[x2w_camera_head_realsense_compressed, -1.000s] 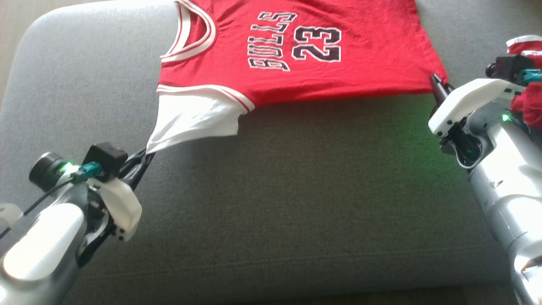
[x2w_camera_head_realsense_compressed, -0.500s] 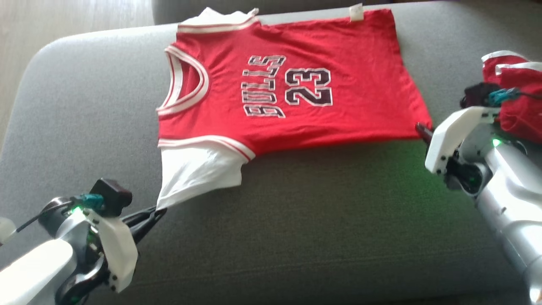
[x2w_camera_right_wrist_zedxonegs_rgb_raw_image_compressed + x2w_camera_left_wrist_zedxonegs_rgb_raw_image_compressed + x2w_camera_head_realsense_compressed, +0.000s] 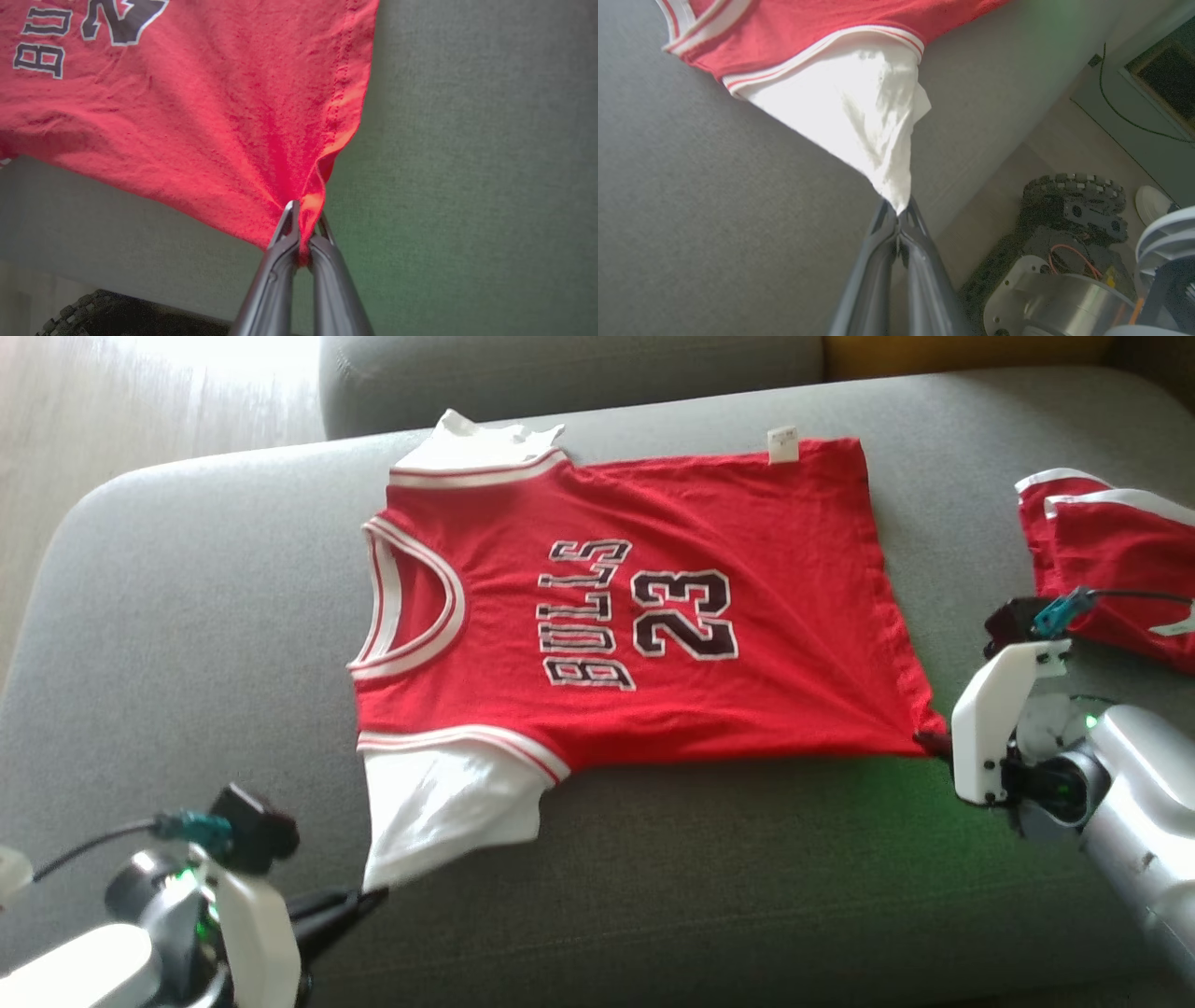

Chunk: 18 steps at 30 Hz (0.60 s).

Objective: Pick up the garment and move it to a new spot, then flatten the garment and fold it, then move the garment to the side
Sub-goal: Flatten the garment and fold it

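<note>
A red jersey point(image 3: 644, 616) with white sleeves, lettered BULLS 23, lies spread face up on the grey sofa cushion point(image 3: 709, 887), collar to the left. My left gripper point(image 3: 366, 898) is shut on the tip of the near white sleeve point(image 3: 859, 112), which is pulled taut toward it; the left wrist view shows the pinch point(image 3: 899, 214). At the jersey's near hem corner point(image 3: 308, 205), my right gripper point(image 3: 934, 743) is shut on the red cloth, which gathers into folds at the fingertips.
A second red garment with white trim point(image 3: 1111, 560) lies on the cushion at the far right, just beyond my right wrist. The sofa backrest point(image 3: 560, 373) runs along the top. Pale wood floor point(image 3: 103, 411) lies off the cushion's left end.
The whole head view has shifted, so the camera moved. Both grippers have drawn toward the cushion's front edge, keeping their hold, and the jersey has slid nearer with them.
</note>
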Tool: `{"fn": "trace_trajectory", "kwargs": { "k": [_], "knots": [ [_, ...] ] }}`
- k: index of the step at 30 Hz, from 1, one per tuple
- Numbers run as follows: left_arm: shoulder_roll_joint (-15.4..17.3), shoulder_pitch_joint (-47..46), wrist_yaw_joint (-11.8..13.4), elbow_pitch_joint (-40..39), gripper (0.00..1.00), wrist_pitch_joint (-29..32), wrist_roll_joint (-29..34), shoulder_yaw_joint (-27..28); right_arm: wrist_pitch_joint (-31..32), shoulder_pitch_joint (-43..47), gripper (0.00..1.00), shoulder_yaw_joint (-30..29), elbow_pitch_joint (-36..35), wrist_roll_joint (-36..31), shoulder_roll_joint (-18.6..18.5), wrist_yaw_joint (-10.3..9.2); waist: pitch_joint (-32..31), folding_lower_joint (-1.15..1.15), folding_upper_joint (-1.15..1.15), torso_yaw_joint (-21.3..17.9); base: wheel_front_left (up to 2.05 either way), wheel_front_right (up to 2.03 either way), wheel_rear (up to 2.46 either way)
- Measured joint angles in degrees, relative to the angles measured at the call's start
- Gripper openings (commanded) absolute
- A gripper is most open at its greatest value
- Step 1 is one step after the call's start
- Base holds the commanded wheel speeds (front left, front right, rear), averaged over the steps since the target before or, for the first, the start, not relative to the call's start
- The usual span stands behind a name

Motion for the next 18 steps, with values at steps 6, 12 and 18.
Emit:
{"fn": "trace_trajectory", "kwargs": {
  "k": [6,12,18],
  "knots": [
    [2.2,1.9,0.01,-2.45,0.0,1.47,-3.08,-3.45,3.66,2.48,0.0,1.03,-3.86,2.22,-2.34,0.0,-1.5,0.0,0.0,-0.49,0.0,0.0,0.0],
    [3.89,3.55,0.01,-6.61,0.0,3.78,-9.81,-5.11,8.89,5.95,0.0,1.81,-6.61,3.19,-5.16,0.0,-3.32,0.0,0.0,-0.3,0.0,0.0,0.0],
    [5.19,4.8,0.01,-9.09,0.0,6.57,-13.02,-6.55,11.43,8.17,0.0,0.68,-10.47,3.97,-6.94,0.0,-4.07,0.0,0.0,-0.5,0.0,0.0,0.0]
  ]
}}
